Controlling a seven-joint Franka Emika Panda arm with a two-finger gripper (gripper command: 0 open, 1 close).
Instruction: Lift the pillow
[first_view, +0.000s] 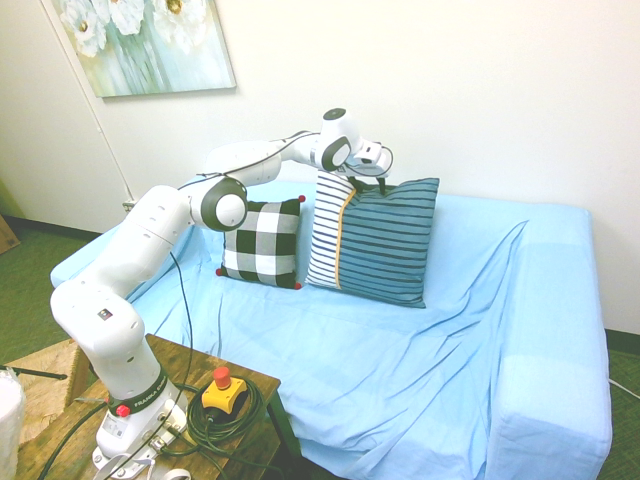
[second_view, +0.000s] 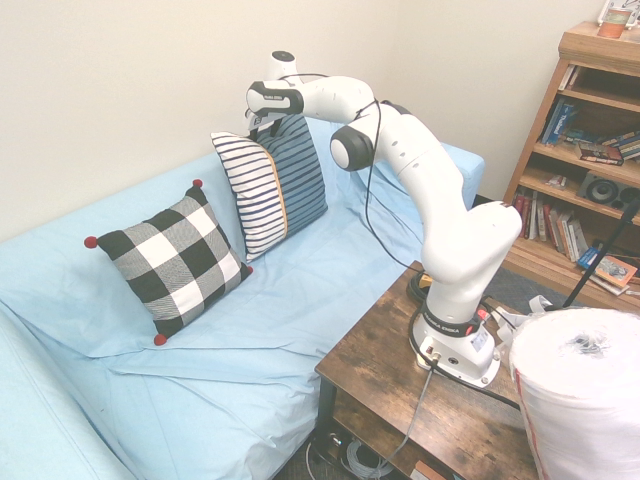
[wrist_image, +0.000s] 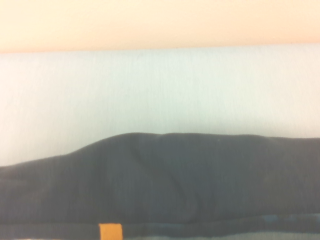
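Wrist view: mostly just the pillow's (wrist_image: 165, 180) dark navy top edge up close, with a little orange tab at the seam and the pale blue sofa cover (wrist_image: 160, 90) behind it, all a bit soft.
Pillow: big square one (first_view: 375, 238), standing upright on the sofa seat and leaning on the backrest; teal face with dark stripes, white striped panel on one side, thin orange line between them. In the second exterior view (second_view: 275, 180) it sits right under the arm's wrist.
Gripper: parked at the pillow's top edge (first_view: 381, 178), pointing down onto it. Fingers are right at the fabric there, and they're spread wide, not pinching.
Checked cushion: smaller black-and-white one with red corners (first_view: 262, 243), just beside the pillow, also propped on the backrest.
Sofa: covered in a wrinkly light blue sheet (first_view: 420, 350).
Wall: flower painting (first_view: 145, 40) hanging above, off to the side.
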